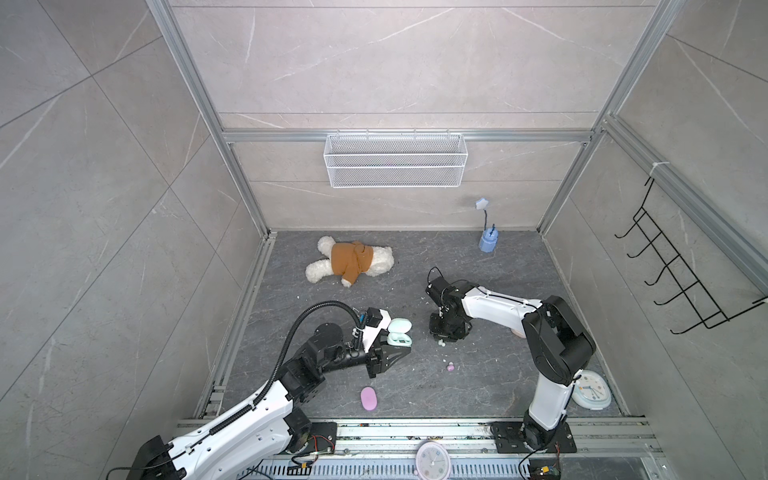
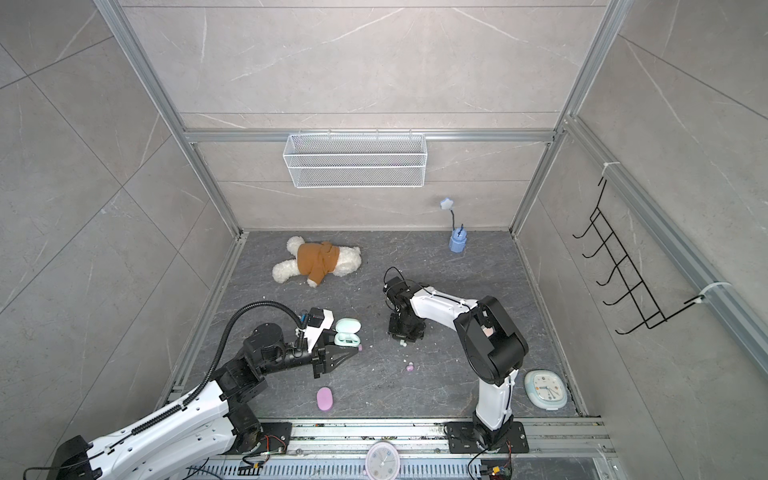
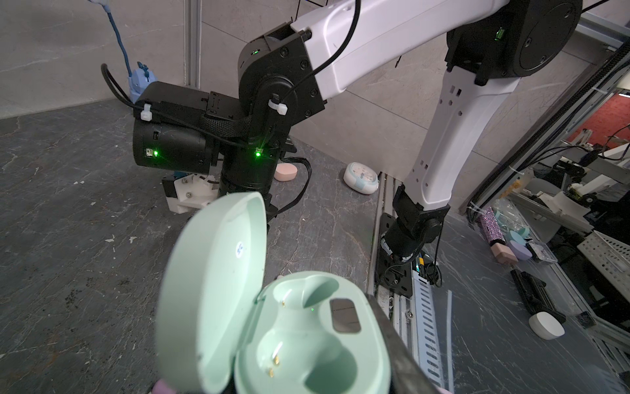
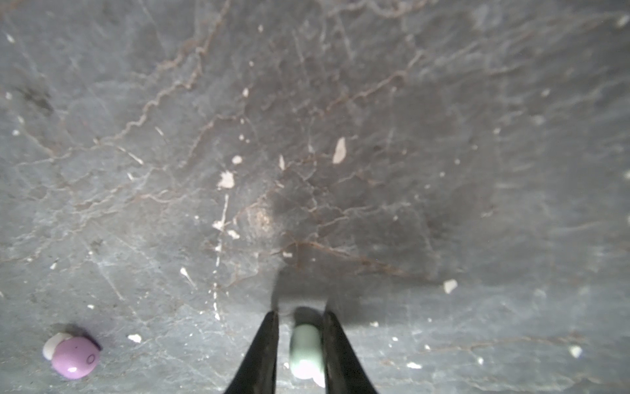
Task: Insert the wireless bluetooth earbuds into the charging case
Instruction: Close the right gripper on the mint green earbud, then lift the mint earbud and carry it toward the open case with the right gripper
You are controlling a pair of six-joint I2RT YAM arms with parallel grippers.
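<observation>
Near the middle of the desk [image 1: 395,295], we have the right gripper [image 4: 300,315] down at the surface, its jaws a little apart with one on each side of a mint bud [image 4: 305,348]. A sliver of desk shows between one finger and the bud, so we judge it straddled and not yet pinched. Just left of centre, the left gripper [image 1: 399,347] is clamped on the base of the case [image 3: 293,354], mint too, with the lid [image 3: 211,290] swung back and both wells [image 3: 327,371] bare, gold contacts showing. A lilac bud [image 4: 75,358] lies apart from the mint one, nearer the front edge, untouched. We read the step in hand as the pick of the first bud. Next, we think, the jaws must close squarely on so small and rounded a thing without squirting it sideways. They must then lift it clear, carry it across to the case and turn it to seat in the matching well. The left arm needs to hold the case steady for that.
</observation>
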